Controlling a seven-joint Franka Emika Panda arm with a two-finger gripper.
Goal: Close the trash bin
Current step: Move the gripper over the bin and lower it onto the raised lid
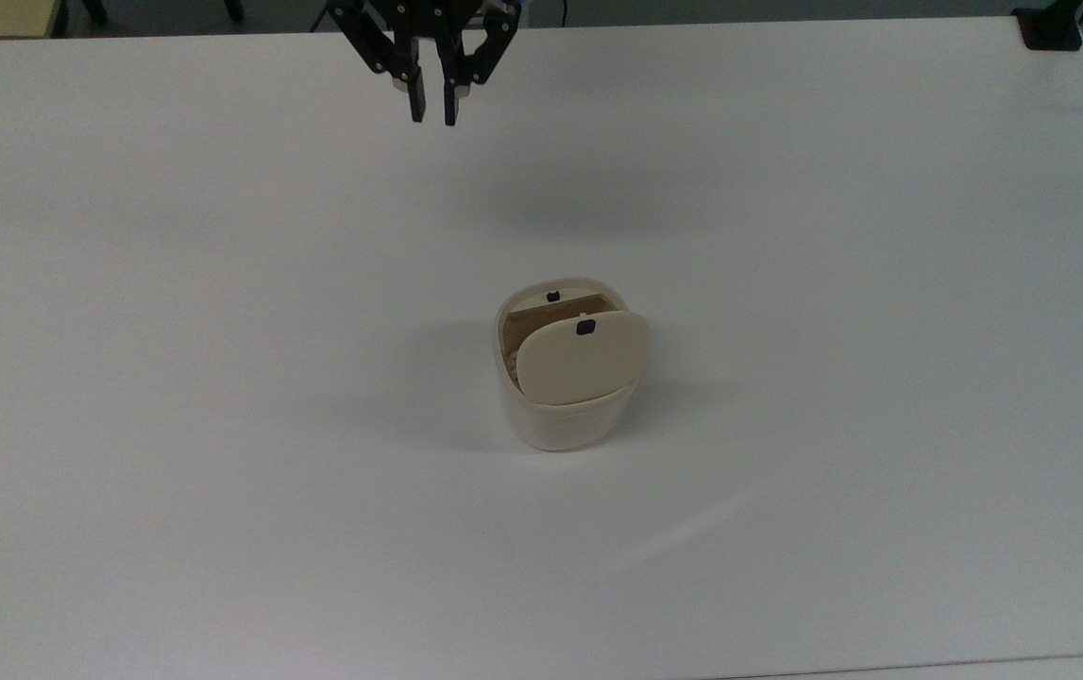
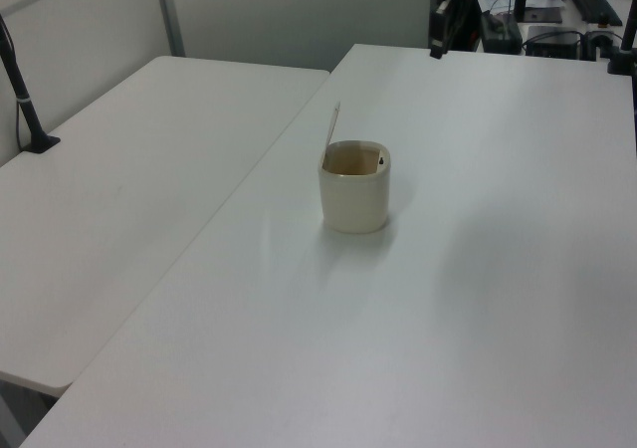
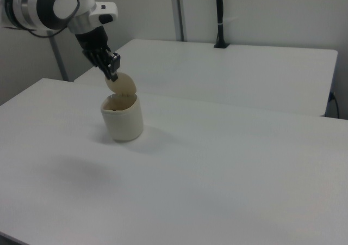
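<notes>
Top view: gripper (image 1: 433, 115) hangs at the table's (image 1: 220, 529) far edge, jaws nearly together with a thin gap, nothing pinched. Bin (image 1: 562, 423) sits well below them mid-table, lid (image 1: 583, 362) upright. Left view: lid (image 2: 333, 129) stands edge-on.

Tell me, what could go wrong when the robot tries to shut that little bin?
1. The lid stands nearly upright, thin and edge-on in the left view. A push from the wrong side might bend it further open instead of closing it.
2. The trash bin sits loose on the table, with nothing bracing it. A sideways shove could slide or tip it.
3. The tool is far from the bin with its fingers almost together, so a narrow tip could slip off the lid's edge.
</notes>
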